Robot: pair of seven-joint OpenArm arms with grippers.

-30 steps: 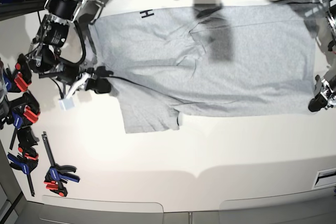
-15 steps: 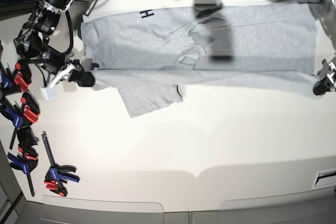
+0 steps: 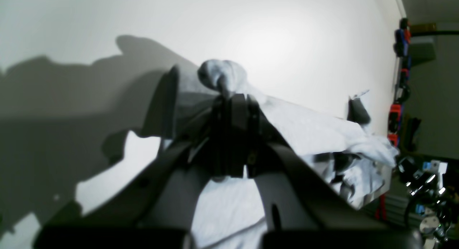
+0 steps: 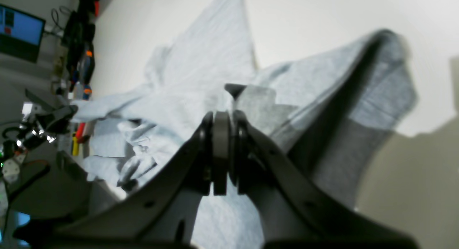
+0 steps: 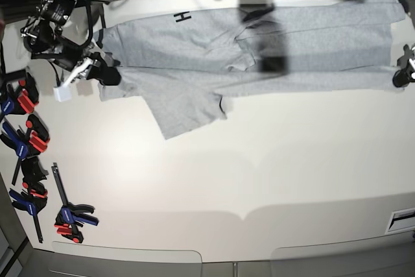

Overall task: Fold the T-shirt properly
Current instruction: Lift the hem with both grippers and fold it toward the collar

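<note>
Both arms have drawn back toward the table's [image 5: 214,186] far edge, dragging the T-shirt [image 5: 259,50] along. The left gripper [image 5: 401,77] and right gripper [image 5: 104,72] pinch its lower corners tightly, cloth stretched between them.

Left end effector [image 5: 403,74] cut by the base view's right edge — only part shows. T-shirt [image 5: 259,50] lettering mostly folded under; one "H" legible. Both wrist views blurred — the held cloth's edge is unclear.

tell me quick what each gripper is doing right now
Left gripper: shut on the T-shirt.
Right gripper: shut on the T-shirt.
</note>
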